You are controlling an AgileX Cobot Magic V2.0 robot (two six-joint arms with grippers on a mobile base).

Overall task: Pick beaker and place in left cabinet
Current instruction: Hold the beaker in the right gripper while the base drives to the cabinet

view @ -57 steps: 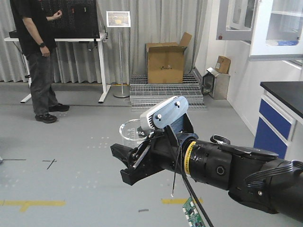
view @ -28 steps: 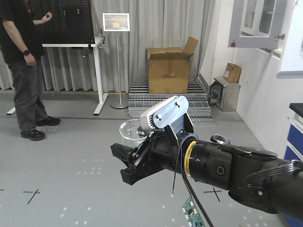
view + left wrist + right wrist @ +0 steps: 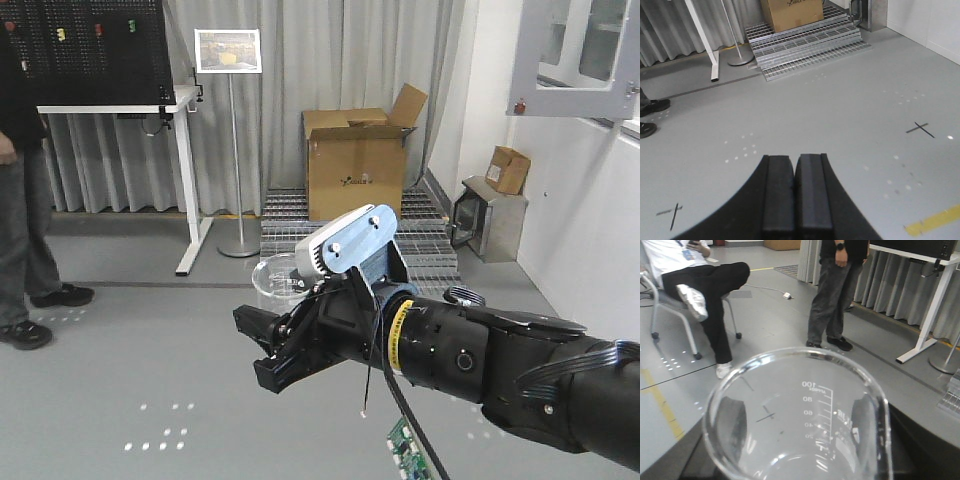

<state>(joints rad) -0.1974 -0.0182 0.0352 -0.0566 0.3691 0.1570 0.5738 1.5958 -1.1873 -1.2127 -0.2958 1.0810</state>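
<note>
The beaker (image 3: 800,415) is clear glass with printed graduation marks up to 100, and it fills the lower half of the right wrist view. My right gripper (image 3: 800,440) is shut on it, its dark fingers (image 3: 735,427) showing through the glass on both sides. In the front view the beaker's rim (image 3: 276,273) rises above the right gripper (image 3: 270,350), which points left at mid-height. My left gripper (image 3: 795,160) is shut on nothing above bare grey floor. A pale cabinet with a grey-framed glass door (image 3: 575,55) hangs at the upper right; I cannot tell whether it is the left cabinet.
A cardboard box (image 3: 355,160) stands on steel grating (image 3: 350,215) straight ahead. A sign stand (image 3: 232,150) and a white table leg (image 3: 185,200) are to its left, a metal box (image 3: 488,225) to its right. One person (image 3: 835,290) stands and another (image 3: 705,280) sits nearby.
The whole background has shifted. The standing person slid to the left edge and the cabinet door moved right. The right arm keeps its pose with the beaker.
</note>
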